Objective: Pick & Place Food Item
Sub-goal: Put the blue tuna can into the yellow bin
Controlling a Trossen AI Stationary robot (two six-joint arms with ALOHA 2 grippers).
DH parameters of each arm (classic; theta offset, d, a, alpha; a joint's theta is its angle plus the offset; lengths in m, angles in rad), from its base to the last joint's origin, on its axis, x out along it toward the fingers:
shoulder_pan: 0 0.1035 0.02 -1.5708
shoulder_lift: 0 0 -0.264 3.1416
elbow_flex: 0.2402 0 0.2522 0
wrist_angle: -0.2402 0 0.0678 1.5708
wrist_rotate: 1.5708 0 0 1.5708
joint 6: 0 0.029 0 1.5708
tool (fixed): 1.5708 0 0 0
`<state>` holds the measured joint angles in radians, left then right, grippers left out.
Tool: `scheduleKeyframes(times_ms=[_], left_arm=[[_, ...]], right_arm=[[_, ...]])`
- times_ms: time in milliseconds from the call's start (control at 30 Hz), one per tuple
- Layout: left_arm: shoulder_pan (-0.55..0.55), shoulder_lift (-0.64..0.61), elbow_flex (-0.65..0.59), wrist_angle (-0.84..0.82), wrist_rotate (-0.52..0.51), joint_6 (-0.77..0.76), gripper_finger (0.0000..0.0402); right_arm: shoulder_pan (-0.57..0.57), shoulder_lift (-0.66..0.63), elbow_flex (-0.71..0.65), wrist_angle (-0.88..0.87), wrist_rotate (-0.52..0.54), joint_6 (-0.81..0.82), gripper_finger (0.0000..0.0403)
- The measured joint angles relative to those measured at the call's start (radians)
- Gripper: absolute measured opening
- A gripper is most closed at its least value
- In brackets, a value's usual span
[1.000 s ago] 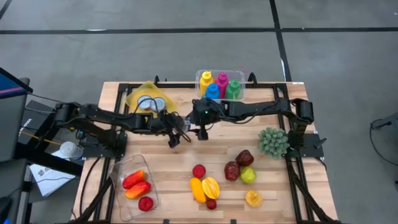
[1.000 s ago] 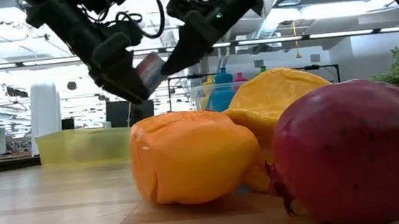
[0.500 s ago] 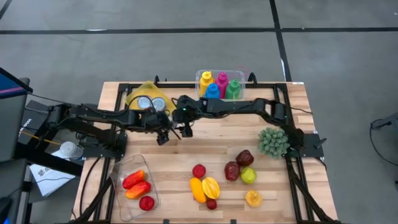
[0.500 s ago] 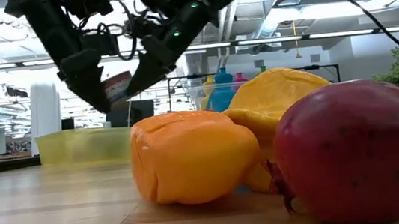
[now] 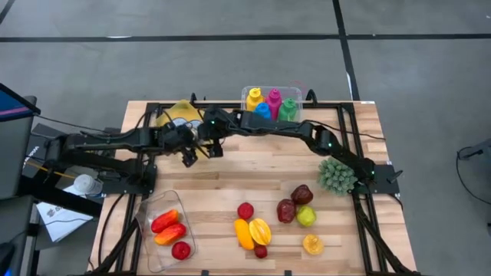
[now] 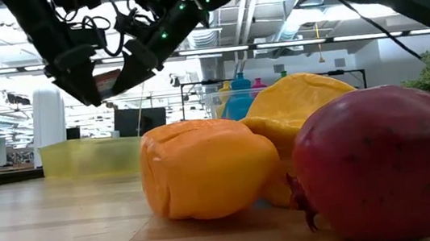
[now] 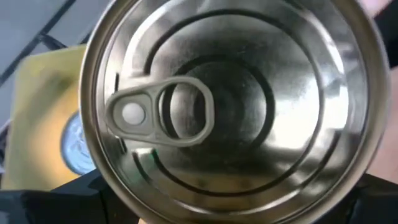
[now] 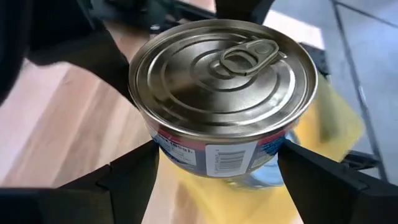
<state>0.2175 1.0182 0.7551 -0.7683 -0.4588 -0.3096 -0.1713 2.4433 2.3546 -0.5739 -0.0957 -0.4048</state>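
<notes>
Both grippers hold the same round tin can with a pull-tab lid. My left gripper [image 5: 189, 157] is shut on the can [image 7: 230, 106], whose lid fills the left wrist view. My right gripper [image 5: 214, 147], just to its right, is shut on the same can [image 8: 224, 93], with a red, white and blue label. It hangs in the air at the near right edge of the yellow tray [image 5: 173, 113], which stands far left on the table. The can [image 6: 109, 82] shows between the two grippers in the low view. My left gripper has the can between its two fingers [image 7: 56, 202], one on each side of the round wall below the rim [image 7: 102, 177]. The lid faces back along the fingers. The can is lifted clear of the table and tilted. My right gripper pinches the can's labelled side wall [image 8: 165, 149] between its two fingers [image 8: 124, 177], one on each side. The fingers slant down from the table's right. The can is lifted clear, lid up and slightly tilted, above the yellow tray.
A clear bin of coloured bottles [image 5: 272, 106] stands at the far edge, right of the grippers. A clear tray with red items [image 5: 169, 230] lies near left. Fruit [image 5: 253, 230] is scattered near the middle and a green plant [image 5: 337, 175] stands at the right.
Both grippers have gone together toward the table's left and far side, keeping the can they share lifted. They have come from the table's middle to the yellow tray's edge. The right arm has stretched out far across the table.
</notes>
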Motion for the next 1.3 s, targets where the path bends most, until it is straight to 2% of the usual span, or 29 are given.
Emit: scheduleKeyframes(times_ms=[233, 533, 967, 1300], left_arm=[[0.156, 0.045, 0.001, 0.109, 0.040, 0.107, 0.0320], [0.314, 0.104, 0.003, 0.198, 0.146, 0.118, 0.0320], [0.353, 0.206, -0.001, 0.173, 0.212, 0.116, 0.0320], [0.375, 0.200, 0.002, 0.156, 0.202, 0.127, 0.0319]], right_arm=[[-0.043, 0.000, -0.009, 0.040, 0.010, 0.004, 0.0313], [-0.091, 0.001, -0.009, 0.081, -0.013, 0.081, 0.0313], [-0.096, 0.049, -0.015, 0.096, -0.036, 0.174, 0.0313], [-0.110, 0.055, -0.015, 0.074, -0.024, 0.168, 0.0313]])
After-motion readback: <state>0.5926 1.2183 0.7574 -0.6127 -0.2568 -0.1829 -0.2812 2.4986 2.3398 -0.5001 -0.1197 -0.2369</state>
